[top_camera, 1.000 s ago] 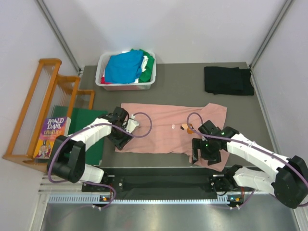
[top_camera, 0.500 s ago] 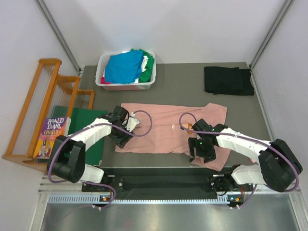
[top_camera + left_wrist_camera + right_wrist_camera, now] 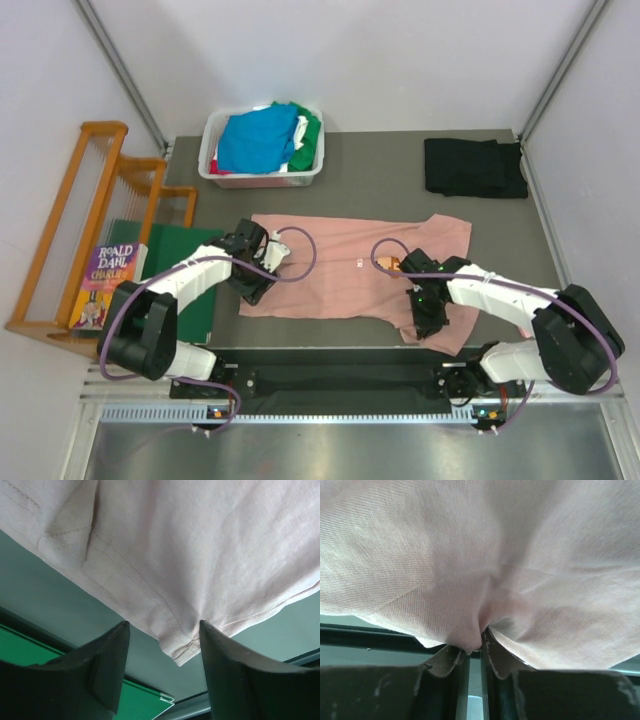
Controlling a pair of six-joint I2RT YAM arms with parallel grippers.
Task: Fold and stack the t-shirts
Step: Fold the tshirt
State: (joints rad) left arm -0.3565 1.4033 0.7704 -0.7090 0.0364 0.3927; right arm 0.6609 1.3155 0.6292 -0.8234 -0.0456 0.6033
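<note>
So the dusty-pink cotton t-shirt (image 3: pixel 340 265) is lying spread out flat in the middle of the grey table (image 3: pixel 380 180), collar end toward 3 o'clock, with its little orange-brown chest print (image 3: pixel 386 265) facing up. The right gripper (image 3: pixel 475 652) is at the shirt's 5 o'clock edge, fingers pinched tight on a bunched-up fold of the pink cloth. The left gripper (image 3: pixel 162 640) sits at the 8 o'clock corner with its jaws spread apart, and the stitched hem corner hangs between them, not clamped. A folded black cloth shirt (image 3: pixel 472 167) rests at 1 o'clock. The white plastic basket (image 3: pixel 262 178) at 11 o'clock holds bright blue, green and white shirts (image 3: pixel 258 138). A flat dark-green board (image 3: pixel 172 248) pokes out at 9 o'clock.
</note>
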